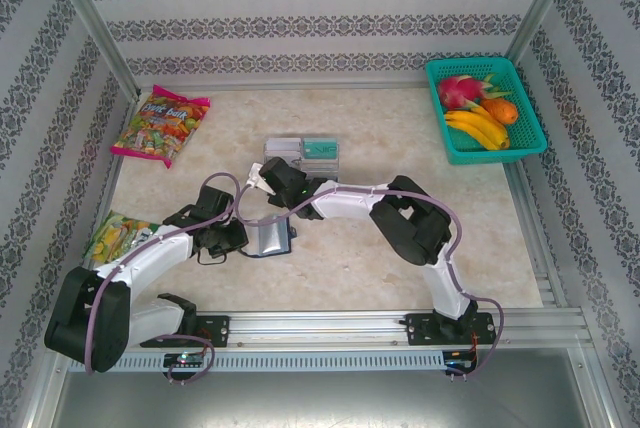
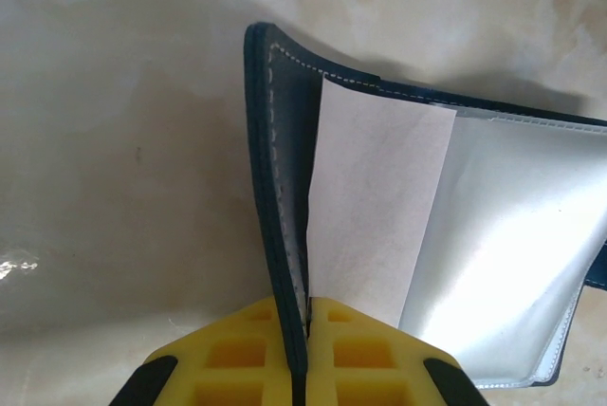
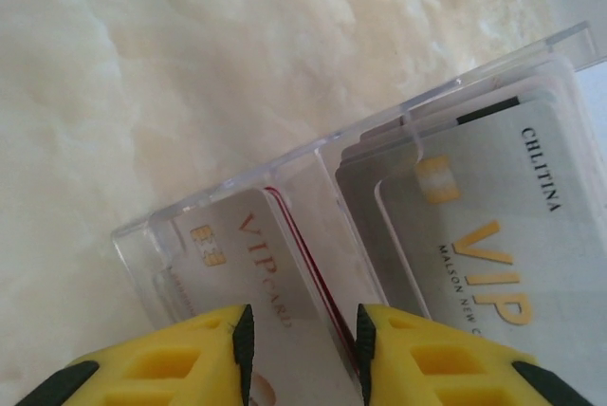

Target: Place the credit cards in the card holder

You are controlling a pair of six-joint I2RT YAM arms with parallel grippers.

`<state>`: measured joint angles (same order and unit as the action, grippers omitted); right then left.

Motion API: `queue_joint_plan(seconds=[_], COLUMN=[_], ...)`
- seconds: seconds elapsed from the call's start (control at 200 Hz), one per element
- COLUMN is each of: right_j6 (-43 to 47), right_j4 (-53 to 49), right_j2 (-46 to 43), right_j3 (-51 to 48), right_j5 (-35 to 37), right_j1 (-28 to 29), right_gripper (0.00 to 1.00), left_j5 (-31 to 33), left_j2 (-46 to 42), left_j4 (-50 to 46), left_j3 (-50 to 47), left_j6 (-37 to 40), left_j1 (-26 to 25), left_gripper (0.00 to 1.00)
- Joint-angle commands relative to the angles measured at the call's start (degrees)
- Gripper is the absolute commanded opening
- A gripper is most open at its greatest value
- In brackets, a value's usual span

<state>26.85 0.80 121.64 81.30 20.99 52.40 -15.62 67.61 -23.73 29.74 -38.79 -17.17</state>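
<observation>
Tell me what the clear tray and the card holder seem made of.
Clear tray: glossy plastic, probably acrylic; the table shows through its walls. Card holder: dark navy leather or imitation, with white stitching; its grey lining looks shiny, perhaps vinyl.

Candy bag (image 1: 160, 126) far left; snack packet (image 1: 116, 234) nearer; teal fruit basket (image 1: 468, 62) far right.

Top external: high above the near edge, facing down over the whole table (image 1: 380, 138).
Left wrist: close, down onto card holder (image 2: 275, 188), just left of overhead's centre.
Right wrist: close on clear tray (image 3: 285, 161), above overhead's centre.
</observation>
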Motion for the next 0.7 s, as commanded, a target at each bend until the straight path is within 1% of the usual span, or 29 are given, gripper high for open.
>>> queue_joint_plan(seconds=[0.0, 0.065, 0.305, 0.385, 0.54, 0.694], right_j6=[2.0, 2.3, 4.2, 4.6, 3.7, 3.3], right_j4=[2.3, 3.5, 9.9, 10.3, 10.4, 9.1], right_j2=[1.7, 1.9, 2.8, 3.3, 2.6, 2.2], right_j3=[0.4, 0.0, -2.8, -2.7, -3.1, -2.8], right_j5=[2.9, 3.6, 7.2, 7.5, 7.1, 5.8], right_j1=[0.9, 0.9, 1.8, 1.8, 1.7, 1.5], right_gripper=[0.34, 0.34, 0.27, 0.25, 0.14, 0.08], left_j5=[-0.5, -0.9, -1.4, -1.5, -1.5, -1.6], left_j2=[0.1, 0.4, 0.8, 0.7, 0.5, 0.7], left_j4=[0.3, 0.8, 1.1, 1.1, 1.4, 1.6], left_j3=[-1.0, -1.1, -1.3, -1.4, -1.7, -1.8], left_j6=[0.6, 0.5, 0.5, 0.6, 0.5, 0.4], left_j1=[0.4, 0.4, 0.4, 0.4, 0.4, 0.4], left_gripper=[0.00, 0.00, 0.00, 0.00, 0.00, 0.00])
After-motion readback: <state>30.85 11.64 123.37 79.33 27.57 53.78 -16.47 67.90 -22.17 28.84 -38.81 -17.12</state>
